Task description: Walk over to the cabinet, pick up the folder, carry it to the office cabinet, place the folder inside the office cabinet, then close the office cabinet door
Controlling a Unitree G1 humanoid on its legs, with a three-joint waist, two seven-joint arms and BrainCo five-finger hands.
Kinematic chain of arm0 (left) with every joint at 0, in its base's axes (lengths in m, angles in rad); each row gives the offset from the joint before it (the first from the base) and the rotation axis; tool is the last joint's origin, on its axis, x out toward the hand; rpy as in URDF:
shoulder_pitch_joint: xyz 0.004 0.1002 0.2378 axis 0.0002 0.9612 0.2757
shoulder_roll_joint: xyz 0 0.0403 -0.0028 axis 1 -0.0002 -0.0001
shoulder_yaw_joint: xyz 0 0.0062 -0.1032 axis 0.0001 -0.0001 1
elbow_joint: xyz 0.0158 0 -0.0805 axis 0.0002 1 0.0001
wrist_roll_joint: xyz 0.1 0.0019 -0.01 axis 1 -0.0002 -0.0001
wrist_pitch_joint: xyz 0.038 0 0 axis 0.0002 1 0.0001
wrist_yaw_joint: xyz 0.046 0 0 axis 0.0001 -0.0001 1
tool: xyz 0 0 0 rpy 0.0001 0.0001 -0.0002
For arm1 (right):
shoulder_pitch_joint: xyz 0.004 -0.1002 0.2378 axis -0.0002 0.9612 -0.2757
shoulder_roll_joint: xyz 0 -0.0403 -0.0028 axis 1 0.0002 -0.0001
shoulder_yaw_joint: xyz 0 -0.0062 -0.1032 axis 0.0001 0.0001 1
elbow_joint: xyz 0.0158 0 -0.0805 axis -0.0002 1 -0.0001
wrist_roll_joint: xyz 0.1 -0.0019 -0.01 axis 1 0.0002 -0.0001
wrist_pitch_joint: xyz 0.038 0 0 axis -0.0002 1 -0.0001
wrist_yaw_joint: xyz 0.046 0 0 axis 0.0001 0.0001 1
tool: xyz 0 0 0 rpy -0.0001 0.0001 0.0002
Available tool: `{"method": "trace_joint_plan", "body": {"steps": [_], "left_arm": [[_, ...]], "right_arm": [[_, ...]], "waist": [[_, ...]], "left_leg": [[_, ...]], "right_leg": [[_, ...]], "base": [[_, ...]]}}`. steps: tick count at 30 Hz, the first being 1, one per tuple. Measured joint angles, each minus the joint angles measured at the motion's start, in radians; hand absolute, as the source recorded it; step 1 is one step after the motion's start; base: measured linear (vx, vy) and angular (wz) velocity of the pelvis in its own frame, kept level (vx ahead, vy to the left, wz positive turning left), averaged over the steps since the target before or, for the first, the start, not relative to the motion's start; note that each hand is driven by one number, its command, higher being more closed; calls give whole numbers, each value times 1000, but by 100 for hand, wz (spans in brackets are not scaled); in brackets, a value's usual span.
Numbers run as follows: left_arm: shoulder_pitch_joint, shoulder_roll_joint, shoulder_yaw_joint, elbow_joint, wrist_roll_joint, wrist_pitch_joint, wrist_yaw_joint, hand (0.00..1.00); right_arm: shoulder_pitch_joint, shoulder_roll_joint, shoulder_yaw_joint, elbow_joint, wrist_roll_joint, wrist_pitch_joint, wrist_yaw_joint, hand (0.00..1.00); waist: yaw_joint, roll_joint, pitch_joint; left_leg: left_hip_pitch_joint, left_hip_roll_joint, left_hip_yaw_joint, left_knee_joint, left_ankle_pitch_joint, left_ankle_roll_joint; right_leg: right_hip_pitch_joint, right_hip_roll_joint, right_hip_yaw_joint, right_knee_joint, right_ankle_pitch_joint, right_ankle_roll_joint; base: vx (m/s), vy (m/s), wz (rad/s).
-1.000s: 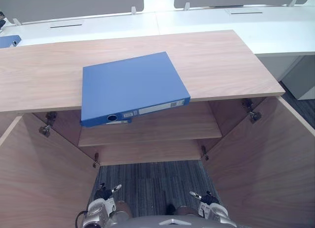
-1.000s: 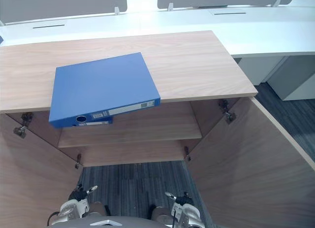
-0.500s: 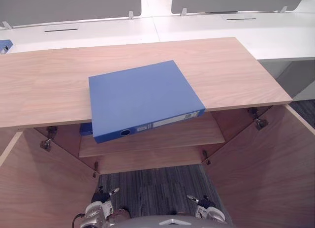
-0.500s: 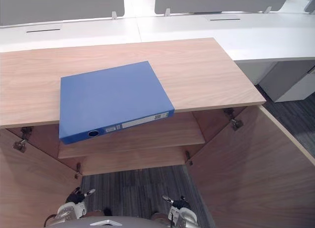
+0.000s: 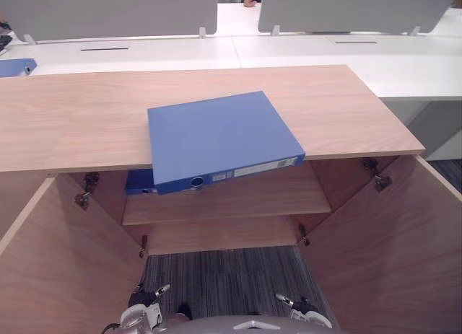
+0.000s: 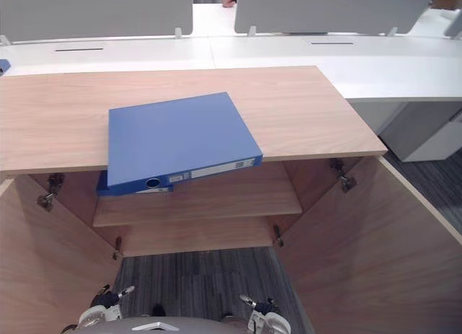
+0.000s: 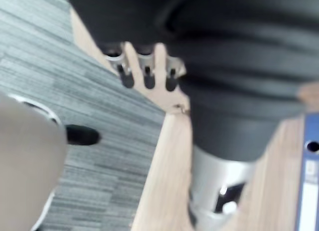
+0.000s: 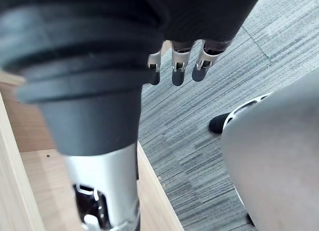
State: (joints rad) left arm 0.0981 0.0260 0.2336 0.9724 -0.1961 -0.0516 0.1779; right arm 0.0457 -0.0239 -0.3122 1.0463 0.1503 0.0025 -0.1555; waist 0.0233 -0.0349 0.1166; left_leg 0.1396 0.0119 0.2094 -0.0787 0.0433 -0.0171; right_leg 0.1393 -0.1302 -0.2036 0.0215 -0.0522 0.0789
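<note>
Left robot hand (image 7: 146, 67): hangs low at my side over the grey carpet (image 5: 216, 276), fingers straight and loose, nothing in them. It sits at the bottom edge of the left eye view, left of centre.

Right robot hand (image 8: 178, 61): the same state, fingers relaxed and pointing at the carpet, empty. It sits at the bottom edge, right of centre.

Either side of the hands, both cabinet doors stand wide open: left door (image 5: 65, 269) in the lower left of the frame, right door (image 5: 390, 255) in the lower right.

Between the doors, an inner shelf (image 5: 231, 198) at mid-frame. A second blue folder (image 5: 140, 182) lies on it at its left end, partly hidden under the cabinet top.

The folder (image 5: 216, 135) is blue and lies flat on the cabinet's wooden surface (image 5: 346, 110), centre of frame, turned a little askew. Its labelled spine faces me and juts out past the front edge, above the shelf. Well apart from both hands.

Behind, across the top of the frame, white desks (image 5: 303, 49) with grey screens (image 5: 108, 9). One more blue item (image 5: 14, 66) sits on the desk at the upper left.
</note>
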Motion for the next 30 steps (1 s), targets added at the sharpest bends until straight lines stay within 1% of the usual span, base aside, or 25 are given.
{"method": "trace_joint_plan", "body": {"steps": [2,4,6,10,13,17,20,23,27,30], "left_arm": [[37,-1,0,-88,-20,-6,20,0],[75,0,0,-223,-28,-20,40,0],[102,2,-2,-322,-24,-31,41,0],[162,6,-35,-537,-11,-45,39,0],[188,7,-59,-683,48,-57,37,0],[194,27,-92,-838,89,-79,32,0],[196,49,-111,-948,129,-109,31,0],[198,59,-119,-1010,164,-122,33,0],[204,81,-128,-1075,222,-126,41,0],[215,84,-139,-1123,273,-130,62,0]], "right_arm": [[1,-1,25,-7,0,-1,-1,0],[1,0,37,-12,0,-7,-4,0],[2,0,44,-16,-1,-8,-6,0],[23,1,80,-60,-1,-9,-6,0],[32,2,99,-76,-1,-9,-5,0],[42,3,104,-93,-1,-9,1,0],[43,-1,105,-93,-1,-9,2,0],[42,-3,105,-93,-2,-9,2,0],[41,-4,105,-88,-6,-9,2,0],[41,-4,105,-87,-36,-9,2,0]], "waist": [[3,0,0],[5,1,1],[5,3,1],[7,4,1],[9,6,0],[10,9,-2],[12,16,-6],[13,20,-8],[13,21,-9],[13,22,-11]], "left_leg": [[1,-6,-9,-3,1,1],[-2,-11,-19,-7,3,5],[-2,-14,-21,-7,0,0],[-2,-16,-24,-7,-4,2],[0,-18,-28,-7,-5,4],[3,-19,-43,-6,-4,6],[11,-18,-47,-6,-6,3],[13,-15,-47,-6,-8,2],[18,-12,-48,-7,-7,2],[21,-12,-51,-7,-7,2]], "right_leg": [[3,-4,0,1,0,0],[3,-7,0,1,-1,1],[4,-9,2,1,-2,3],[7,-12,1,2,-9,12],[13,-14,-3,1,-9,12],[27,-14,-21,1,-14,12],[38,-11,-26,0,-14,12],[39,-8,-25,-2,-15,10],[45,-5,-25,-2,-16,8],[47,-5,-26,-1,-21,-1]], "base": [[-55,36,9],[-51,28,11],[-28,30,5],[2,11,2],[42,12,4],[58,-9,11],[50,-19,6],[0,0,0],[0,0,0],[-22,-3,1]]}}
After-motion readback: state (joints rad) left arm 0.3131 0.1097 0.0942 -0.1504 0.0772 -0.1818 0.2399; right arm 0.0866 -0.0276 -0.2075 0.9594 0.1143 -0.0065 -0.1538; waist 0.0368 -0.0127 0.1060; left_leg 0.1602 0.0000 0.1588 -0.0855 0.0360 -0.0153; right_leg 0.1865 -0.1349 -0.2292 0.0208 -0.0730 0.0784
